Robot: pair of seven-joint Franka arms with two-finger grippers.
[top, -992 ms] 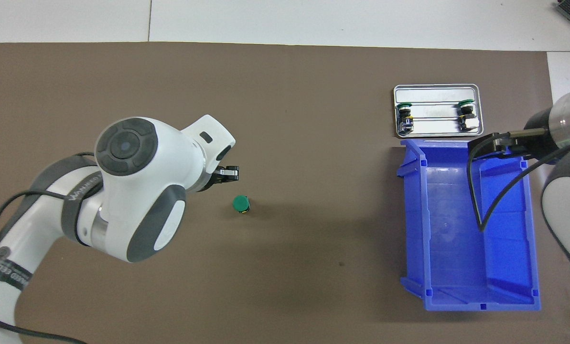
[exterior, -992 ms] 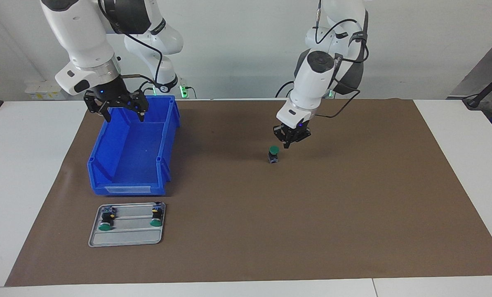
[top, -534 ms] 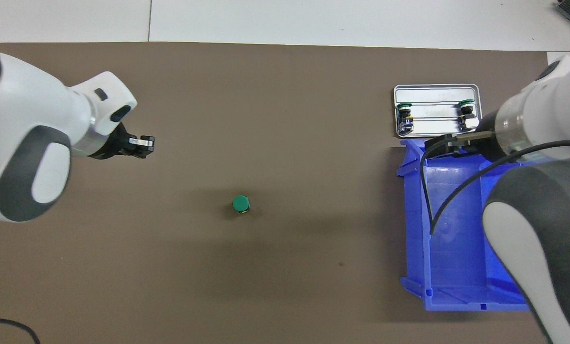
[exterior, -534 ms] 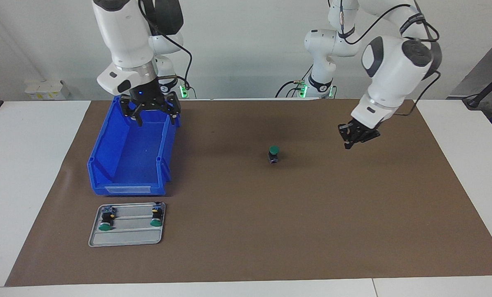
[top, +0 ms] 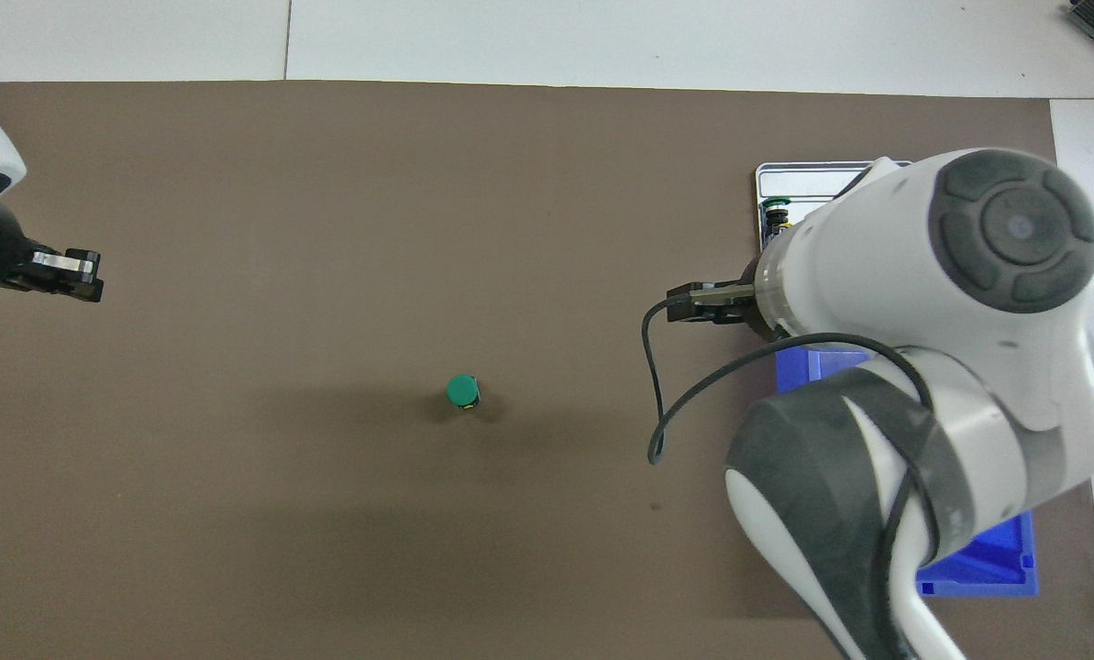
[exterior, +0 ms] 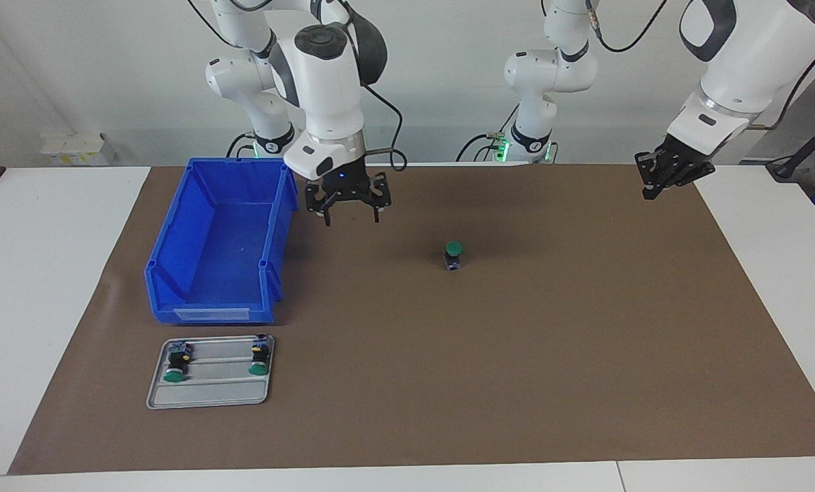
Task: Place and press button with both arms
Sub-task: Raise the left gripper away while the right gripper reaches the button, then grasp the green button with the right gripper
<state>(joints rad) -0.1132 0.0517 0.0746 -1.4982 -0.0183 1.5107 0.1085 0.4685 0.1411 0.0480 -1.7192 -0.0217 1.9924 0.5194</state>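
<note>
A green-capped button [exterior: 453, 255] stands upright on the brown mat near its middle, with nothing touching it; it also shows in the overhead view [top: 462, 391]. My right gripper [exterior: 348, 208] hangs open and empty over the mat, between the blue bin and the button. My left gripper [exterior: 661, 180] is shut and empty, raised over the mat's edge at the left arm's end, well away from the button; it also shows in the overhead view [top: 71, 275].
A blue bin [exterior: 168, 232] stands empty toward the right arm's end. Farther from the robots than the bin, a grey tray [exterior: 205, 395] holds two more green buttons [exterior: 175, 365] lying on their sides. In the overhead view my right arm hides most of both.
My left gripper has risen and swung away from the button to the left arm's end. My right gripper has moved from over the bin to over the mat, toward the button.
</note>
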